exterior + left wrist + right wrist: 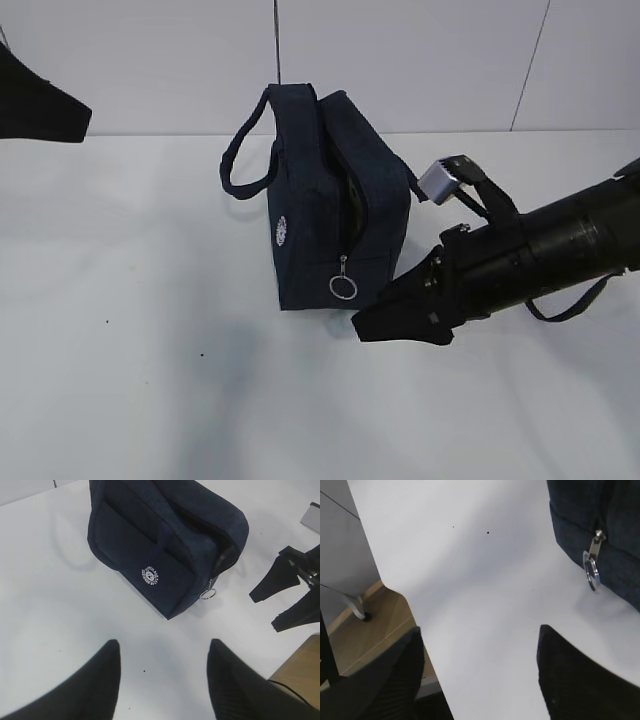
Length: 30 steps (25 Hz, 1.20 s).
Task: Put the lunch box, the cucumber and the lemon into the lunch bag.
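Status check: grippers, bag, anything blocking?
Left gripper and right gripper open, empty. Lunch bag upright on table, zipper ring hanging at front. Lunch box, cucumber, lemon not visible. Nothing blocking.

Bright even light, soft shadows, perhaps slight blur.

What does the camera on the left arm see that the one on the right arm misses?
Only the left wrist view shows the dark navy fabric lunch bag's round white logo, the other arm's black tool, and its own open tool. Both wrist views show the wooden floor beyond the table edge and the right tool, open and empty. Both show the bag's metal ring pull and the white table.
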Tool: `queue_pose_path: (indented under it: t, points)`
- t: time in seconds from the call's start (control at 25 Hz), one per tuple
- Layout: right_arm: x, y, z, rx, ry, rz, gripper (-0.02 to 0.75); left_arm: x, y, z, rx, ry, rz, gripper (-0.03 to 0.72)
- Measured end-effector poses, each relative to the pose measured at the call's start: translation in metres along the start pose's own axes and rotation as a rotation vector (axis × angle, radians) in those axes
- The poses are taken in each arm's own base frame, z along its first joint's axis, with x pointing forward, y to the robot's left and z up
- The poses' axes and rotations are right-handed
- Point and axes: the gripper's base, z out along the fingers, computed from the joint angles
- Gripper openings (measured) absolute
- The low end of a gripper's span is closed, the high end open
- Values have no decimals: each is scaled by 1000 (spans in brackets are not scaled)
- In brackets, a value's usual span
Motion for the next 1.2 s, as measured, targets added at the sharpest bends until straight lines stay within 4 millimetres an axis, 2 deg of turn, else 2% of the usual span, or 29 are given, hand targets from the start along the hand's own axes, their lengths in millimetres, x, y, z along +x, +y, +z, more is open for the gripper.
queue_pose_path:
  t: [0.12, 0.32, 0.6, 0.8, 1.0, 1.2]
  points:
    - [-1, -1, 0, 13, -10, -7, 525, 1, 0, 0, -1, 2, 2, 384]
    - [-5, -2, 0, 18, -58, 30, 444, 0, 0, 0, -4, -3, 3, 384]
    - [-3, -4, 0, 26, -40, -5, 426, -4, 2, 0, -24, -43, 3, 384]
    - [8, -26, -11, 27, -62, 11, 424, -5, 5, 5, -32, -47, 2, 384]
    - [17, -52, -29, -48, -232, 89, 424, -4, 9, 15, -36, -23, 4, 384]
    - [32, -66, -17, -71, -234, 82, 424, -4, 12, 23, -40, -9, 20, 384]
